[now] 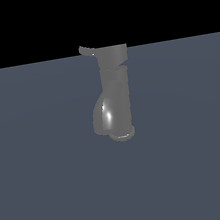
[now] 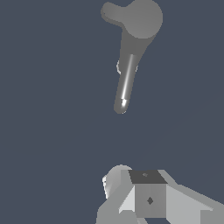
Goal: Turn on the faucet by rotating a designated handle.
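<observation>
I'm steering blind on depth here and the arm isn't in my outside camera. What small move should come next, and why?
Probably advance the gripper toward the faucet, aiming at the handle on its top cap. In the wrist view bare floor separates the gripper from the faucet, so nothing is touched yet. The handle sticks out to the exterior view's left, free. Whether the jaws are open is unclear.

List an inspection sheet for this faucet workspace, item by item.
Surface: plain blue-grey floor, bare where visible.
Faucet: grey, glossy, upright on its round base ring, spout bulging toward the exterior view's left.
Handle: short lever projecting from the top cap toward the exterior view's left; nothing touches it.
Clutter: nothing seen.
Gripper: seen only in the wrist view, apart from the faucet, holding nothing; open or shut cannot be told.
Cables: nothing seen.
Surroundings: black background above the floor in the exterior view.
</observation>
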`<act>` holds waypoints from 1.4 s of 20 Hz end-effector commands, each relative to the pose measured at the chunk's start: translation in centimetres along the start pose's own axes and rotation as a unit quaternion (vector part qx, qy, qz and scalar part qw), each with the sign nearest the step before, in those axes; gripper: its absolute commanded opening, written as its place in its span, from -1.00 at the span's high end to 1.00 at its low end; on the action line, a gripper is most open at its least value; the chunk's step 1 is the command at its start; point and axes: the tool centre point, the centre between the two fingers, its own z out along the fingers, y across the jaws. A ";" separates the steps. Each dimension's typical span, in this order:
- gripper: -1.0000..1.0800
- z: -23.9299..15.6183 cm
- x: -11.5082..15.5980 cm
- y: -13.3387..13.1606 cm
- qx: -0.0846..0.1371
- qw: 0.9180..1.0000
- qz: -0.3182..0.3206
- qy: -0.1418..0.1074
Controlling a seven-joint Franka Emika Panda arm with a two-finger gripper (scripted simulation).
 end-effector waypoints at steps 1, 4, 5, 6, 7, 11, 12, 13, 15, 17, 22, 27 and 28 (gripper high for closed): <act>1.00 0.3 0.3 -0.4 0.000 1.000 0.012 0.000; 1.00 0.7 0.7 -1.0 0.001 1.000 0.032 0.001; 1.00 0.8 0.9 -1.2 0.001 0.999 0.039 0.001; 1.00 1.0 1.1 -1.5 0.001 0.999 0.048 0.001; 1.00 1.2 1.4 -1.7 0.001 0.998 0.057 0.001; 1.00 2.1 2.5 -2.9 0.002 0.995 0.099 0.002; 1.00 2.3 2.8 -3.3 0.002 0.994 0.110 0.002; 1.00 2.5 3.2 -3.6 0.002 0.993 0.121 0.003; 1.00 3.0 3.9 -4.1 0.003 0.990 0.144 0.003; 1.00 3.5 4.6 -4.7 0.003 0.986 0.167 0.004; 1.00 4.7 6.6 -6.0 0.004 0.974 0.225 0.005; 1.00 5.8 8.7 -7.0 0.005 0.959 0.282 0.006; 1.00 6.1 9.2 -7.1 0.006 0.956 0.293 0.007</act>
